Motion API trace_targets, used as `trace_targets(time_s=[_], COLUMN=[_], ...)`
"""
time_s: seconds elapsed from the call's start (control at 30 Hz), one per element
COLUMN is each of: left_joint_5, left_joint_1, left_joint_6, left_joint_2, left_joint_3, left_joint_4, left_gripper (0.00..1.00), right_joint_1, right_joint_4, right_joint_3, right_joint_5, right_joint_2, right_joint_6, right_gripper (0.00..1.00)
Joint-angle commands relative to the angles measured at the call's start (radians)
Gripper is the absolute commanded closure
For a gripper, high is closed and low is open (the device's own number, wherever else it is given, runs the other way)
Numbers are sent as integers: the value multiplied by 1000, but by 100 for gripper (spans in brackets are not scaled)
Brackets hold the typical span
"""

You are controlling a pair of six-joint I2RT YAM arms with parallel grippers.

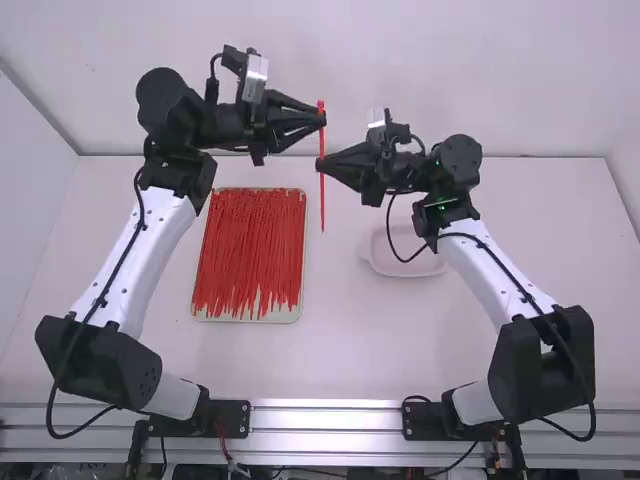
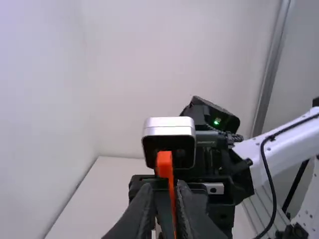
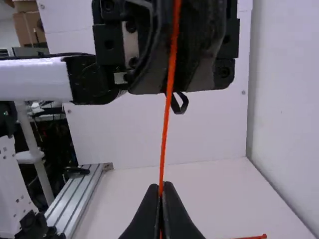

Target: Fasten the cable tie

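Note:
A red cable tie (image 1: 322, 160) hangs upright in the air above the table's back middle. My left gripper (image 1: 320, 118) is slightly open around the cable tie's upper end; in the left wrist view the orange-red strap (image 2: 165, 185) rises from between its fingers. My right gripper (image 1: 321, 164) comes from the right and is shut on the strap lower down, about mid-length. The right wrist view has the strap (image 3: 168, 99) running from its shut fingers (image 3: 149, 206) up to the left gripper. The tie's tail dangles free below.
A tray (image 1: 205, 312) with many red cable ties (image 1: 250, 250) lies left of centre on the table. A white dish (image 1: 375, 258) sits under the right arm. White walls close off the back and left.

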Motion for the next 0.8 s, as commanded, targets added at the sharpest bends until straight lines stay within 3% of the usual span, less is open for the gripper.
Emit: trace_targets(time_s=[0.0,0.13,0.57,0.77], left_joint_5=[-19,-20,-39,-38], left_joint_1=[-7,-8,-8,-8], left_joint_6=[-23,-23,-20,-20], left_joint_2=[-2,-2,-2,-2], left_joint_3=[13,13,13,13], left_joint_4=[8,12,32,39], left_gripper=[89,91,75,76], right_joint_1=[2,2,-7,-6], right_joint_4=[18,13,13,13], right_joint_3=[0,0,0,0], right_joint_5=[6,15,17,15], right_joint_2=[1,1,1,1], right_joint_6=[10,6,0,-9], right_gripper=[100,100,100,100])
